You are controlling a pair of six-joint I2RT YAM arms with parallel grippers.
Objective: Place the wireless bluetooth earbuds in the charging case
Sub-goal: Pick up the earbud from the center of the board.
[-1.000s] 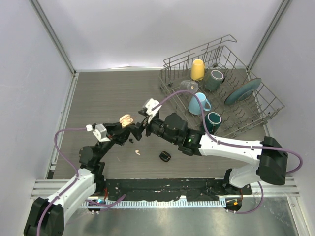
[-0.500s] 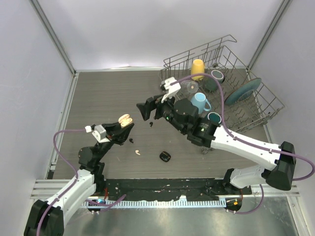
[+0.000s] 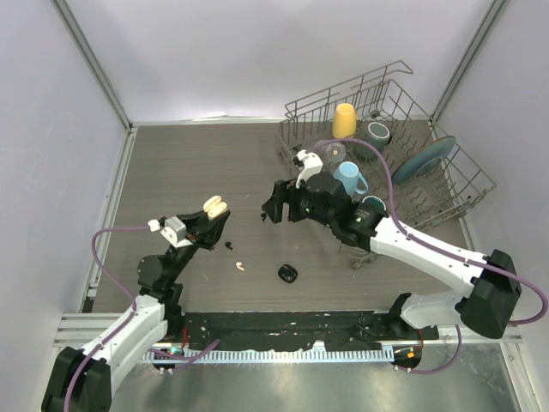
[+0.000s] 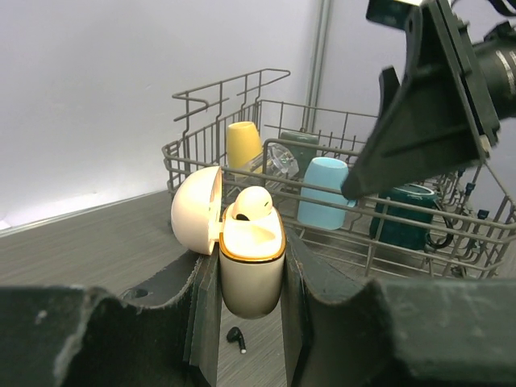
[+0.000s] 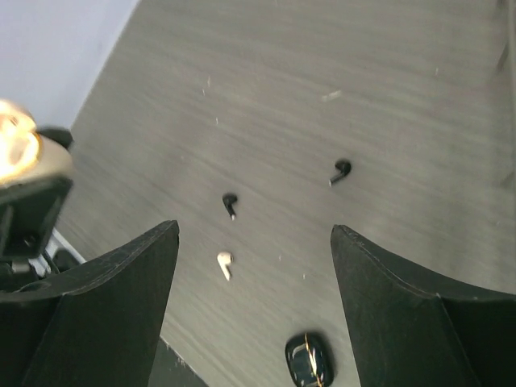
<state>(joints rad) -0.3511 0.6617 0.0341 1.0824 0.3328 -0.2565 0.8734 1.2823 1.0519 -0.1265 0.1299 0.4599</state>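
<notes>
Above the tabletop, the left end effector clenches an open cream-white charging case, with one cream-white earbud already seated inside. The right end effector hangs nearby, fingers spread and nothing between them. Three earbuds lie loose below: a second cream-white earbud, a black earbud beside it, and a farther black earbud, with a black charging case close by. The job looks about a quarter done. The loose cream-white bud awaits the held case, and both black buds presumably belong in the black one. A dish rack stands behind.
</notes>
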